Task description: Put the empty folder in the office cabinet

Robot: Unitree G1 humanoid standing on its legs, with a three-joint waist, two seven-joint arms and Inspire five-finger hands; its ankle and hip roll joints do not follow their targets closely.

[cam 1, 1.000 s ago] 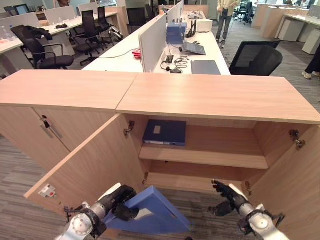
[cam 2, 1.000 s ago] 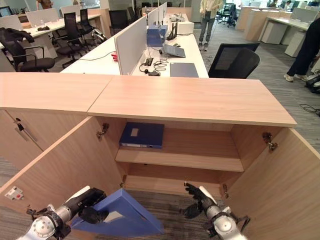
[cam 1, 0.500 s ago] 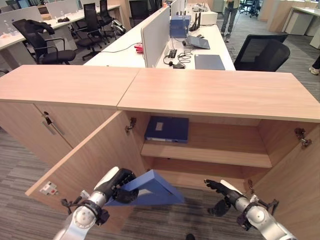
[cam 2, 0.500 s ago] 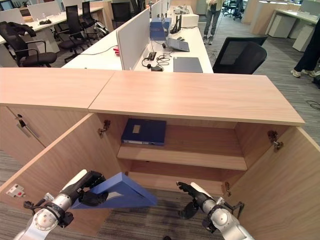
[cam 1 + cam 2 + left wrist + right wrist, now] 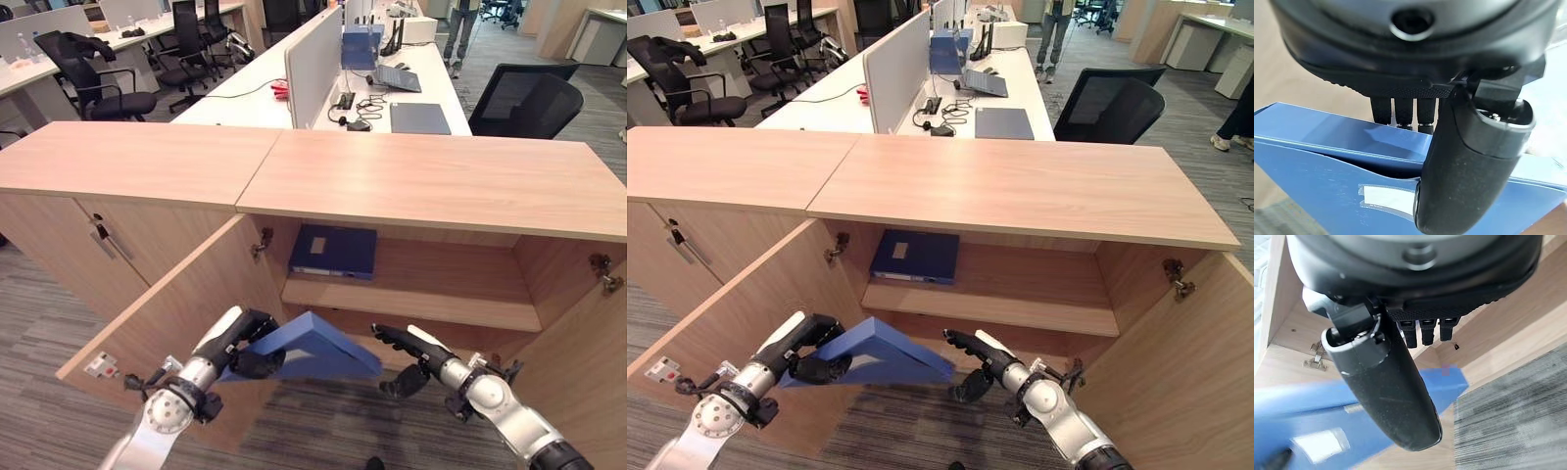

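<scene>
Beyond the wooden unit stands a long white desk (image 5: 257, 90) split lengthwise by a pale divider panel (image 5: 312, 57). Right of the panel lie a closed dark laptop (image 5: 419, 117), a headset with tangled cables (image 5: 353, 110) and a blue box (image 5: 361, 46) farther back. A black office chair (image 5: 529, 101) sits at the far right (another, draped with dark clothing (image 5: 93, 76), at the far left). Grey carpet (image 5: 44, 323) covers the floor.

Blue folder (image 5: 318, 345), light wood cabinet (image 5: 431, 186), grey striped carpet (image 5: 39, 323).
</scene>
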